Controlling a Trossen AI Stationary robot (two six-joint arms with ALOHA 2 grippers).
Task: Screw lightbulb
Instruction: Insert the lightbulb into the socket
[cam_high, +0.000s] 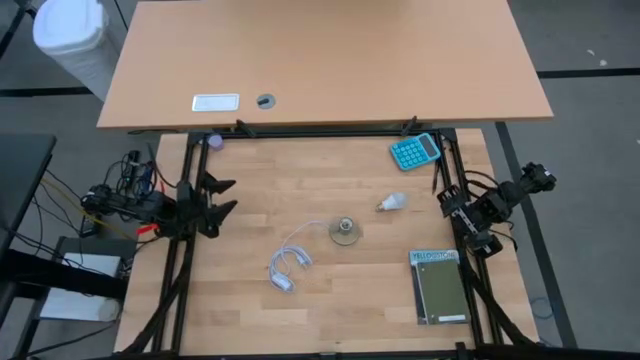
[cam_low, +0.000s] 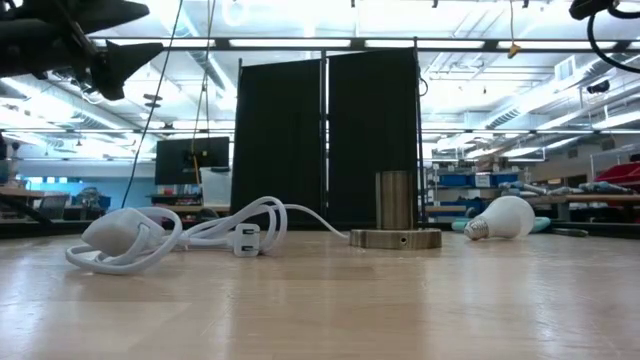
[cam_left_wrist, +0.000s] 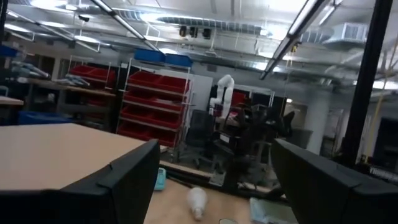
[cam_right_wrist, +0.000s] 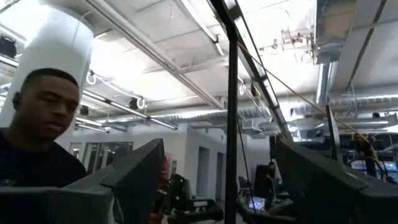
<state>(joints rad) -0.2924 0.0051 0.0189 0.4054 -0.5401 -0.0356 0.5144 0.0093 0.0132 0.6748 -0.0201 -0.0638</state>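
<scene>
Two arms wait at the tabletop's (cam_high: 250, 310) side edges in the high view, the left gripper (cam_high: 222, 196) with jaws spread and empty, the right gripper (cam_high: 448, 200) likewise open on nothing. The lightbulb (cam_high: 392, 203) lies on its side, near the right jaws and well apart from the left, its long axis slanting with the screw base toward the socket disc (cam_high: 347, 231); the right arm looks the likelier picker. A teal calculator (cam_high: 414, 151), a green notebook (cam_high: 440, 286) and a coiled white cable (cam_high: 288, 265) lie apart from it.

Low view: the bulb rests beside the socket's upright barrel, not touching.

Left wrist view: the bulb lies ahead between open fingers, shelves of red bins beyond.

Right wrist view: open fingers frame ceiling and a person
</scene>
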